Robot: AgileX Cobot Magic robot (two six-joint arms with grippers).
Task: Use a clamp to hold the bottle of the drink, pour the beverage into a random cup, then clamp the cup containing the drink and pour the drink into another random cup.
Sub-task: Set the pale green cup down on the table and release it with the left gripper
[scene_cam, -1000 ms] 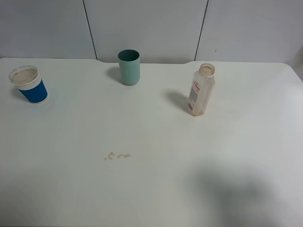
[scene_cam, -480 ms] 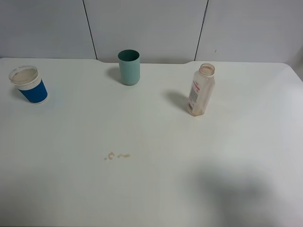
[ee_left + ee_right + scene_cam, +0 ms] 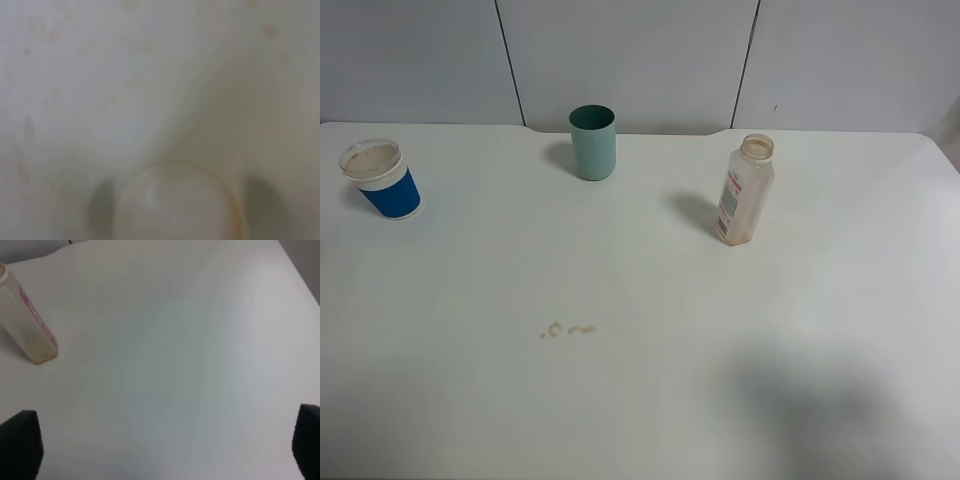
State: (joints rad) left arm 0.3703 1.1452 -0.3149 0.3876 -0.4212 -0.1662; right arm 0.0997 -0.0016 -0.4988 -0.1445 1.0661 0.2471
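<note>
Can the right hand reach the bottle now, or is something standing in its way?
Probably yes. The right hand is open, its fingertips wide apart, and only bare table lies between it and the upright bottle. The tumbler and blue cup stand far off.

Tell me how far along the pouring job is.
Done: unclear. The bottle, green tumbler and blue cup stand free, with brown drops on the table. In hand: nothing; the right gripper is open, facing the bottle. Left: apparently the grasp and both pours.

I see a white table (image 3: 650,400) with a pale grey panelled wall (image 3: 630,55) right behind it.
</note>
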